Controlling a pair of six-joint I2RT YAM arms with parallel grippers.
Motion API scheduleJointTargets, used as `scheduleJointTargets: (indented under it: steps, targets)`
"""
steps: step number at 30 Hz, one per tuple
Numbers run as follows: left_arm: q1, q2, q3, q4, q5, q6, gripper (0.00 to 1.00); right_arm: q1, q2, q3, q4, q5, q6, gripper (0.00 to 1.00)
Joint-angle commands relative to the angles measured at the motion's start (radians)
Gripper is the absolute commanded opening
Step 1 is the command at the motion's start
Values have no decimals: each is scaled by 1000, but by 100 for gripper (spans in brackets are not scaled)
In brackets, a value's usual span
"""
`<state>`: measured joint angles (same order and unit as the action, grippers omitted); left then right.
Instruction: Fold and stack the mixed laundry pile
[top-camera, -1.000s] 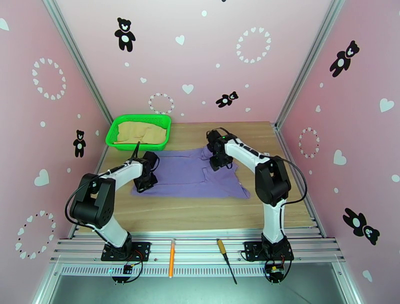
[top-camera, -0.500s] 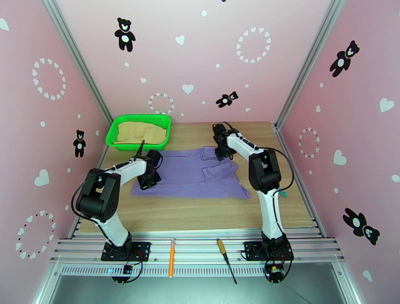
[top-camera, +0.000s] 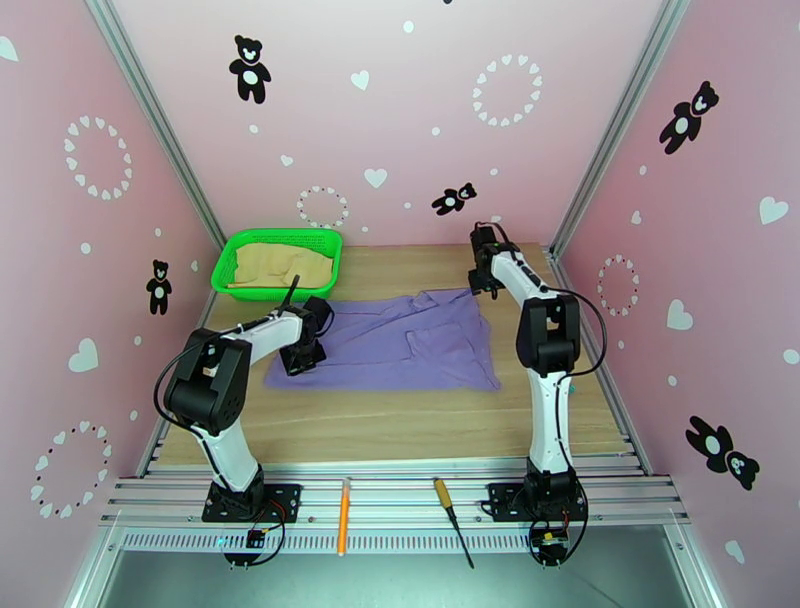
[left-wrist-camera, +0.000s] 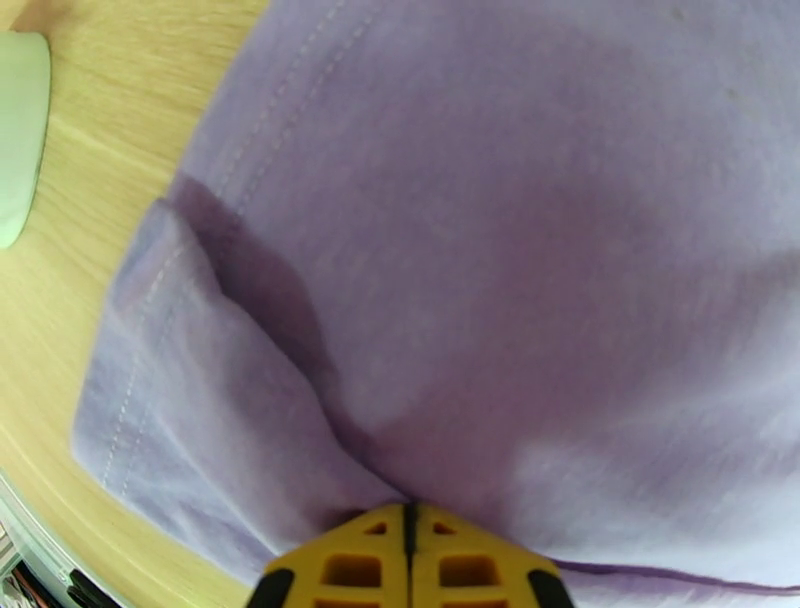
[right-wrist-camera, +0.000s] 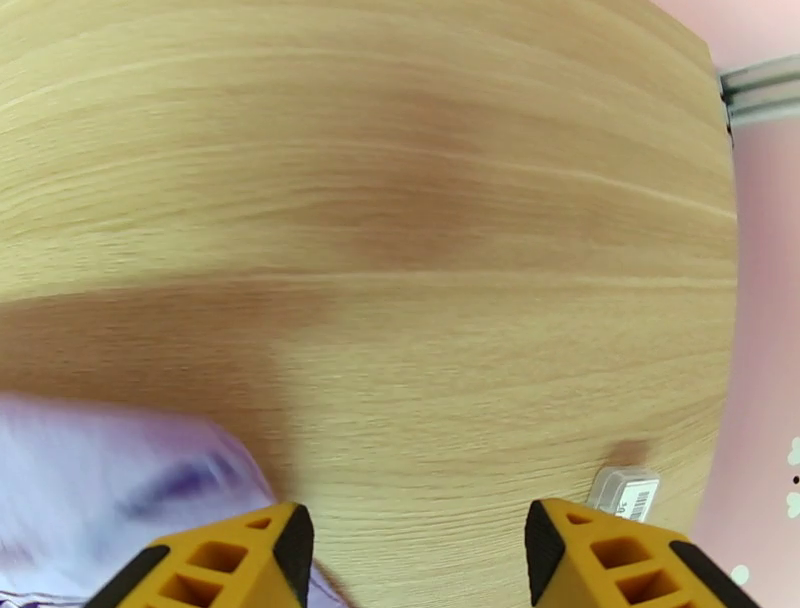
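The lavender-purple shirt (top-camera: 400, 340) lies spread on the wooden table (top-camera: 400, 420). My left gripper (top-camera: 300, 355) sits at the shirt's left edge. In the left wrist view its yellow fingers (left-wrist-camera: 350, 565) are pressed together on a fold of the purple cloth (left-wrist-camera: 500, 250), so the left gripper (left-wrist-camera: 408, 520) is shut on the shirt. My right gripper (top-camera: 483, 280) hovers by the shirt's far right corner. Seen from the right wrist, the right gripper (right-wrist-camera: 415, 530) is open over bare wood, with the shirt corner (right-wrist-camera: 120, 480) just left of it. The tan garment (top-camera: 283, 265) lies in the green basket (top-camera: 225, 272).
The green basket stands at the table's back left, close behind the left arm. An orange tool (top-camera: 343, 515) and a screwdriver (top-camera: 450, 520) lie on the metal rail at the front. A small white label (right-wrist-camera: 625, 490) sits on the wood near the right fingers.
My right gripper has travelled from the shirt's upper middle to the back right, and the shirt's upper right part now lies spread further right. The left gripper shifted slightly back.
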<state>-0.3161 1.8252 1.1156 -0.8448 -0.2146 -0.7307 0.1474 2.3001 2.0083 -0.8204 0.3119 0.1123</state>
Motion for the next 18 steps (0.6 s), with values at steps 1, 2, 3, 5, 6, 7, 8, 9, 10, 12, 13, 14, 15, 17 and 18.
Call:
scheduleJointTargets:
  steps: [1,2,3,5,6,7,8,9,10,12,13,14,15,17,18]
  targets:
    - [-4,73,-48,76,48,-8,8,8,-73,-62,6,-63,26,62]
    - [-4,68,-39,66,44,-5,8,9,-98,-81,6,-82,31,62]
    - [-5,61,-29,57,42,-1,8,12,-127,-102,-2,-97,40,63]
    - [-4,48,-15,49,43,3,8,22,-192,-163,-17,-127,58,64]
    - [-4,40,-11,50,48,5,8,33,-233,-211,-21,-142,69,64]
    - [-5,28,-6,49,55,6,8,47,-278,-265,-22,-150,85,63]
    - [-6,18,-3,46,58,7,8,62,-316,-322,-21,-161,102,62]
    - [-8,7,2,42,60,8,8,82,-361,-391,-18,-183,121,58]
    - [-11,-5,8,34,62,12,8,100,-403,-457,-18,-208,148,52]
    - [-18,-27,19,19,64,19,8,131,-474,-597,-1,-258,215,43]
    - [-21,-37,20,13,64,23,8,146,-509,-667,21,-286,247,41]
    - [-21,-45,20,10,66,26,9,156,-535,-728,41,-300,276,36]
    - [-21,-53,16,7,65,29,9,167,-560,-781,58,-307,301,32]
    - [-21,-59,7,9,55,33,9,182,-586,-851,76,-298,339,28]
    - [-21,-55,-1,12,50,34,9,187,-592,-878,92,-299,354,25]
